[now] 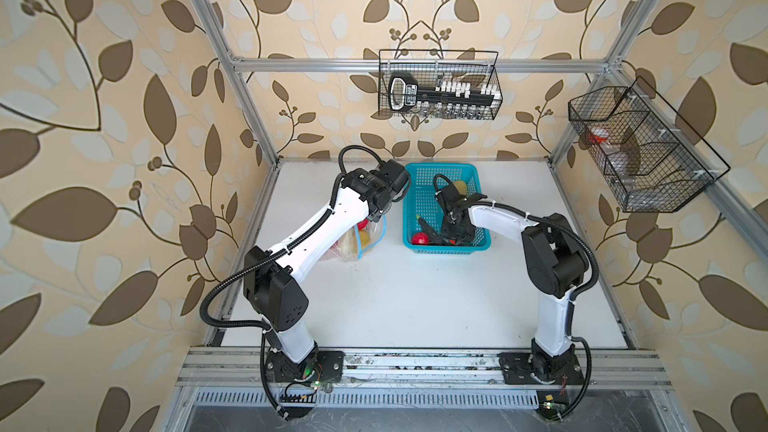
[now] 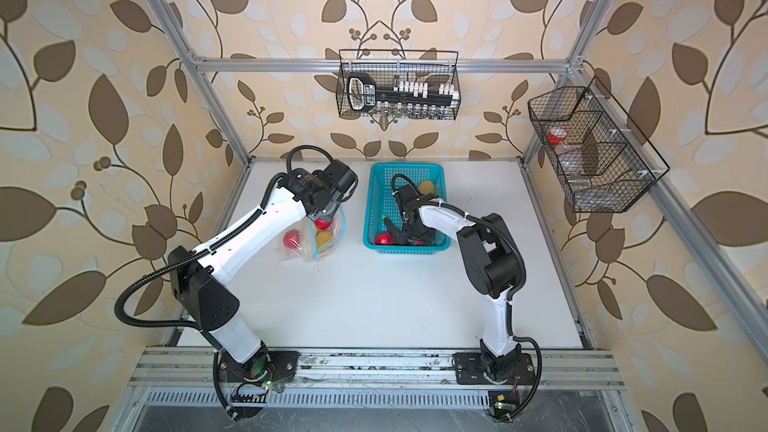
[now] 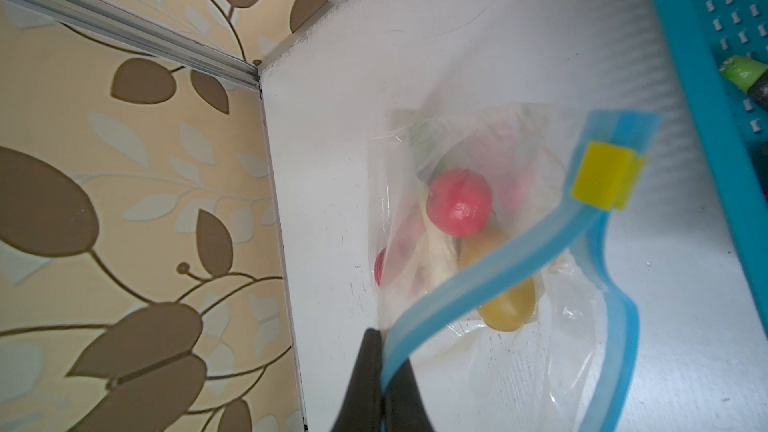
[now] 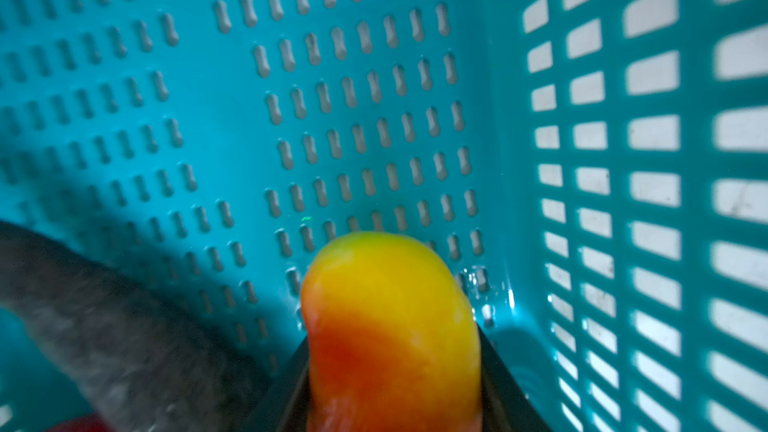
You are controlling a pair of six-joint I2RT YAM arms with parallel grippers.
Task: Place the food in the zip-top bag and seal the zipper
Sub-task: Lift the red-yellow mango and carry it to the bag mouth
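Observation:
The clear zip-top bag (image 1: 353, 245) (image 2: 320, 243) lies left of the basket, its mouth lifted. My left gripper (image 3: 388, 351) (image 2: 328, 216) is shut on the light-blue zipper (image 3: 478, 280) of the bag. The yellow slider tab (image 3: 602, 174) sits at the strip's far end. Inside the bag are a red tomato (image 3: 459, 201), a yellow potato (image 3: 507, 309) and a white piece. My right gripper (image 4: 392, 351) (image 1: 438, 238) is down in the basket, shut on the yellow-and-red mango (image 4: 392, 326). Beside it lie the dark eggplant (image 4: 104, 326) (image 1: 426, 226), a tomato (image 1: 419, 238) and a potato (image 1: 459, 187).
The turquoise perforated basket (image 1: 440, 166) (image 4: 623, 160) stands at the back middle of the white table (image 1: 415, 297). A black wire basket (image 1: 438, 85) hangs on the back rail, another (image 1: 640, 151) on the right frame. Aluminium posts border the table.

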